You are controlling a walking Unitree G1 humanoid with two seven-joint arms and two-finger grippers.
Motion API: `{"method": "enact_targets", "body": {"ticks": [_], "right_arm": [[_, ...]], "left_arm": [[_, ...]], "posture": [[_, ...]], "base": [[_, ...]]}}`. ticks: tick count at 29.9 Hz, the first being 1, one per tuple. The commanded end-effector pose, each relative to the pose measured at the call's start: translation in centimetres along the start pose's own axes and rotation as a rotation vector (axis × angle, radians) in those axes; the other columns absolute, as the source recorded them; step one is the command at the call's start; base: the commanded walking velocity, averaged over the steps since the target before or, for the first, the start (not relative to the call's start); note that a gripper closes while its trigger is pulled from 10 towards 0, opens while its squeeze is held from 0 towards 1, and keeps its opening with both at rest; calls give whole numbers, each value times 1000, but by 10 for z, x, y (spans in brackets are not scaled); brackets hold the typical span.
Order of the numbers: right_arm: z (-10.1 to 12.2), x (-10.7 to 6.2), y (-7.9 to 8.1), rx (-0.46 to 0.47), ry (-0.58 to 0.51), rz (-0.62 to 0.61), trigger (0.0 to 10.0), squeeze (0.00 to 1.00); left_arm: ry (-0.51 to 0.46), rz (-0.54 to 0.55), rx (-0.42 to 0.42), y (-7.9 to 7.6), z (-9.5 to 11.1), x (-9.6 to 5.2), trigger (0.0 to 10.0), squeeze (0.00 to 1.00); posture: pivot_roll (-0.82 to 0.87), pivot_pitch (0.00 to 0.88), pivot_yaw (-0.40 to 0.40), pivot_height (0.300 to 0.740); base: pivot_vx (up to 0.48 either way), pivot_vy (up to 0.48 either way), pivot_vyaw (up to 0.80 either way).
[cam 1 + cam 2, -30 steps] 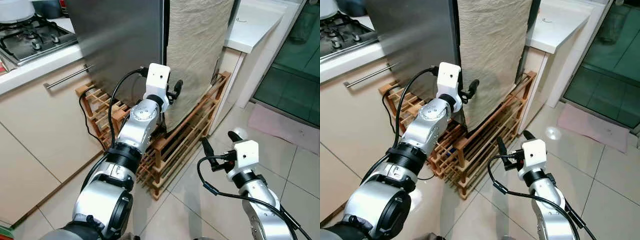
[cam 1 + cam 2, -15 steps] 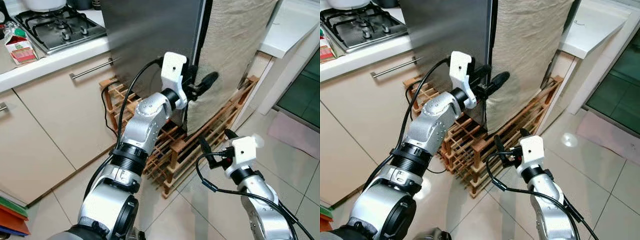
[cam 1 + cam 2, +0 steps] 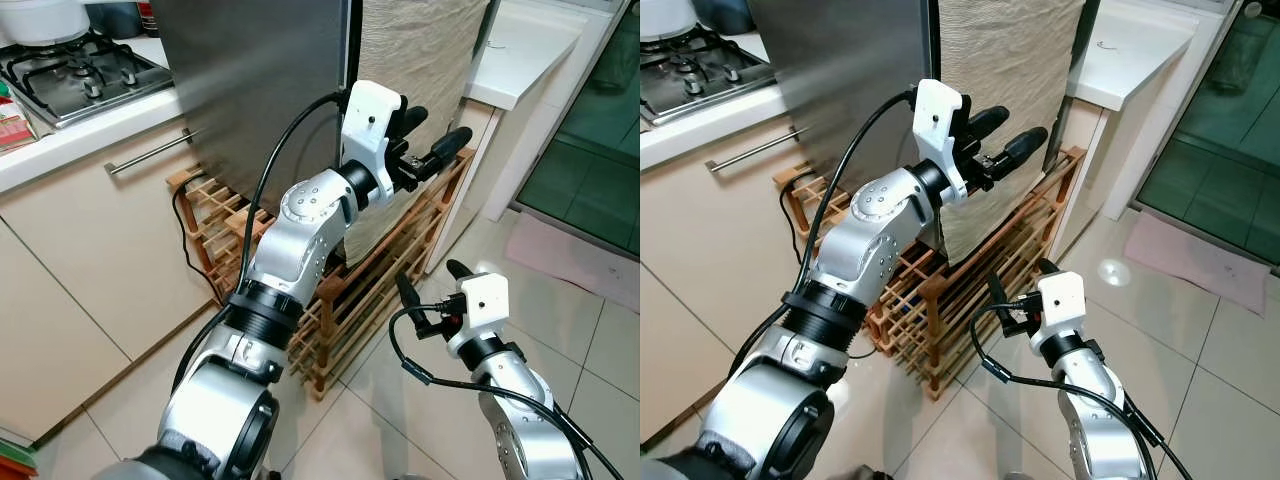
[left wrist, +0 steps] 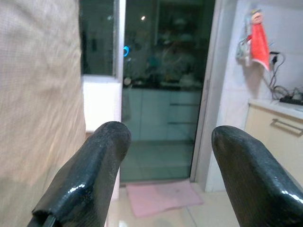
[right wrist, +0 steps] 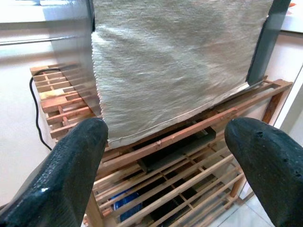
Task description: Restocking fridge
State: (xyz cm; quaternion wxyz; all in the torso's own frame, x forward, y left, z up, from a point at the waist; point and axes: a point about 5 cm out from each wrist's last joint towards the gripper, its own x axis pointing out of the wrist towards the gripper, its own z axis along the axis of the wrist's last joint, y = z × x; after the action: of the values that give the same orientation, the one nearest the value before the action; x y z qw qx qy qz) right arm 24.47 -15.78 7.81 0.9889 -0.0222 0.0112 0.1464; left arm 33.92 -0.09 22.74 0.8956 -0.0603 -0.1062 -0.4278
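The fridge [image 3: 260,90] has a grey steel face and a beige cloth [image 3: 420,50] hanging over its adjoining side. It stands on a low wooden rack [image 3: 345,300]. My left gripper [image 3: 440,125] is raised in front of the cloth, just right of the fridge's corner edge, open with nothing between its fingers. In the left wrist view the cloth [image 4: 38,94] sits beside one finger [image 4: 94,170]. My right gripper [image 3: 428,278] is held low near the rack's front, open and empty, and its wrist view looks at the cloth's lower edge [image 5: 170,109].
A gas stove [image 3: 70,70] sits on the counter at the left, over beige cabinets with a bar handle [image 3: 150,152]. A black cable [image 3: 190,240] runs down by the rack. A white counter [image 3: 520,50] is at the right, with tiled floor and a pink mat [image 3: 570,250].
The head camera has shifted. My left gripper has come away from the fridge's corner edge and risen to the right, in front of the cloth. The right gripper stays low.
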Motion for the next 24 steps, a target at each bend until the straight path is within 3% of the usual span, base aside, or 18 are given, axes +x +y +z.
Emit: {"method": "enact_targets", "body": {"ticks": [1, 5, 10, 20, 24], "right_arm": [[-1, -1, 0, 3, 6, -11, 10000, 0], [1, 0, -3, -2, 0, -27, 10000, 0], [0, 2, -3, -5, -1, -29, 10000, 0], [0, 3, -2, -12, 1, -28, 10000, 0], [0, 3, -2, -14, 1, -25, 10000, 0]], "left_arm": [[10, 6, 18, -3, -1, -1, 10000, 0], [65, 139, 81, 26, -9, -15, 10000, 0], [101, 251, 105, 46, -12, -23, 10000, 0], [136, 315, 134, 51, -16, -20, 10000, 0], [150, 324, 136, 49, -21, -13, 10000, 0]], "posture": [[-117, 0, 42, 736], [-110, 0, 43, 736], [-104, 0, 39, 736], [-110, 0, 41, 736], [-110, 0, 37, 736]], "base": [[0, 0, 0], [0, 0, 0], [0, 0, 0], [0, 0, 0], [0, 0, 0]]}}
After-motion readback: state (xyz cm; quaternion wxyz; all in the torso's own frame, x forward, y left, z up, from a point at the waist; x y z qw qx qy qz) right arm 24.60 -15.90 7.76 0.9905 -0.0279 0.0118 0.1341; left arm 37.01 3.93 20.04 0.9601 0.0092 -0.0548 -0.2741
